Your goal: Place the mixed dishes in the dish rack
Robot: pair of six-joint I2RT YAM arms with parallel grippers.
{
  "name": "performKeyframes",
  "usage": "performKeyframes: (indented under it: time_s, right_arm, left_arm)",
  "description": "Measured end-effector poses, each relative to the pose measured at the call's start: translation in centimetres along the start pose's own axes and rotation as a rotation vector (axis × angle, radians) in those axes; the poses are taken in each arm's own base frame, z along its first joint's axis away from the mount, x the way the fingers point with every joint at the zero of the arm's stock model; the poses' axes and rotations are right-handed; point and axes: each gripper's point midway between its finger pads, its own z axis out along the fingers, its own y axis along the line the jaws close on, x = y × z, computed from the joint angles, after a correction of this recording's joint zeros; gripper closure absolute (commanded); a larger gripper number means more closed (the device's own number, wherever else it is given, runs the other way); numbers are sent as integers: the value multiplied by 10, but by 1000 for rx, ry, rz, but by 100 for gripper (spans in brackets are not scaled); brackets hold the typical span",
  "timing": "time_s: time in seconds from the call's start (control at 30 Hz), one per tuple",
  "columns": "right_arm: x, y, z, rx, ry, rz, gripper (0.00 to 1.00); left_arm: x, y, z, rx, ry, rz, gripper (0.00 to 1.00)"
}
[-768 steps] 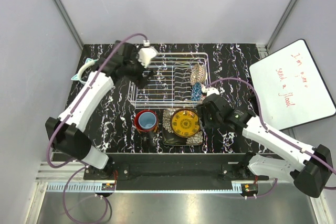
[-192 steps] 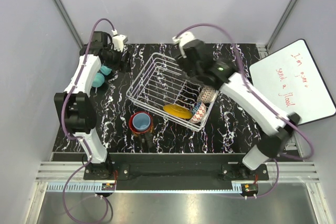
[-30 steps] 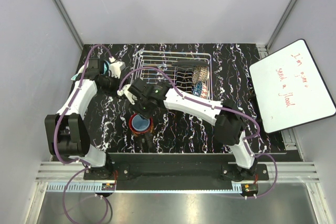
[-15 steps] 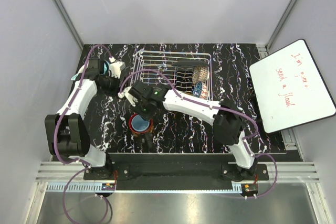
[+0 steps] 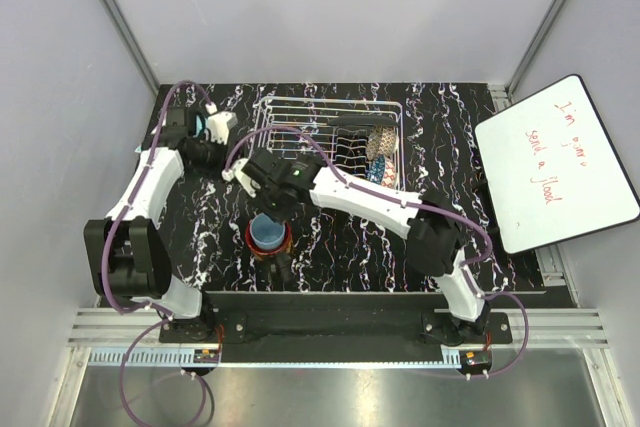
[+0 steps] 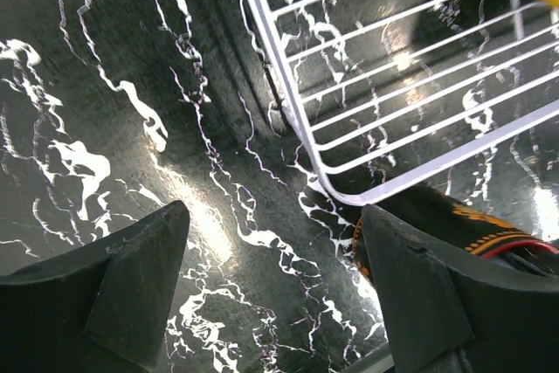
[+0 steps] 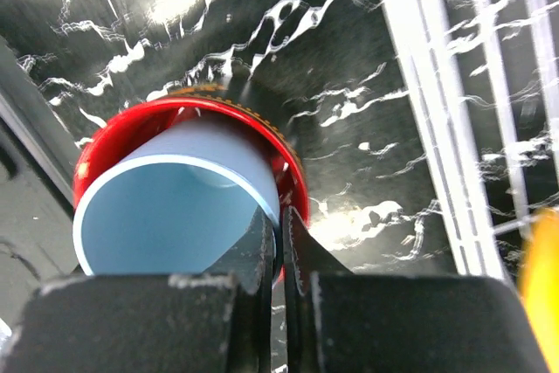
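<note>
The black, white-veined desk (image 5: 450, 117) sits inside pale walls, with a whiteboard (image 5: 555, 162) propped off to my right. My right fingers (image 7: 278, 226) are pinched shut on the wall of the light blue cup (image 7: 166, 216). The cup sits tilted inside the dark mug (image 7: 188, 109) near the front edge, just in front of the dish rack (image 5: 320, 117).

To lift it cleanly I should draw the cup up along its own lean. That should slide it free of the red rim without dragging the mug. A thin rim pinch may let the cup swing, so I should go slowly.

The rack's near wall stands between cup and basket, so I must clear it. The gold lattice bowl (image 5: 380, 137) already fills the right end. A sliver of yellow plate (image 7: 541, 259) shows there too. My left fingers (image 6: 271, 272) hang wide open and empty by the rack's corner, close to my path.
</note>
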Motion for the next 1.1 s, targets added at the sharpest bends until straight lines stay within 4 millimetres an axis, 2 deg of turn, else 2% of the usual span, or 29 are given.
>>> performKeyframes:
  time_s: [0.03, 0.07, 0.2, 0.33, 0.43, 0.53, 0.63, 0.7, 0.8, 0.93, 1.1]
  right_arm:
    - [-6, -2, -7, 10, -14, -3, 100]
    - [-12, -3, -14, 18, -30, -4, 100]
    - [-41, -8, -65, 52, -147, -11, 100]
    - [-67, -13, -146, 85, -316, -3, 100]
    - [-78, -18, -216, 87, -479, 35, 100]
    - [-75, -36, -275, 60, -661, 129, 100]
    - [-55, -67, -310, 50, -799, 263, 100]
    - [-37, -86, -317, 34, -862, 361, 100]
    - [-24, -99, -305, -36, -906, 475, 100]
    - [-29, -108, -274, -151, -895, 567, 100]
    - [-49, -128, -254, -284, -924, 644, 100]
  left_arm:
    - [-6, -1, -5, -1, -9, -1, 4]
    - [-13, -1, -8, -4, -22, 1, 1]
    - [-57, -8, -36, -10, -118, 15, 1]
    - [-106, -29, -74, 37, -246, 39, 1]
    - [-129, -57, -99, 153, -319, 38, 1]
    - [-145, -96, -119, 382, -357, -39, 1]
    - [-158, -119, -122, 603, -336, -151, 1]
    - [-166, -129, -115, 762, -283, -253, 1]
    - [-172, -140, -100, 907, -175, -357, 1]
    - [-177, -168, -90, 1013, -68, -378, 1]
    - [-180, -201, -105, 1094, -44, -278, 1]
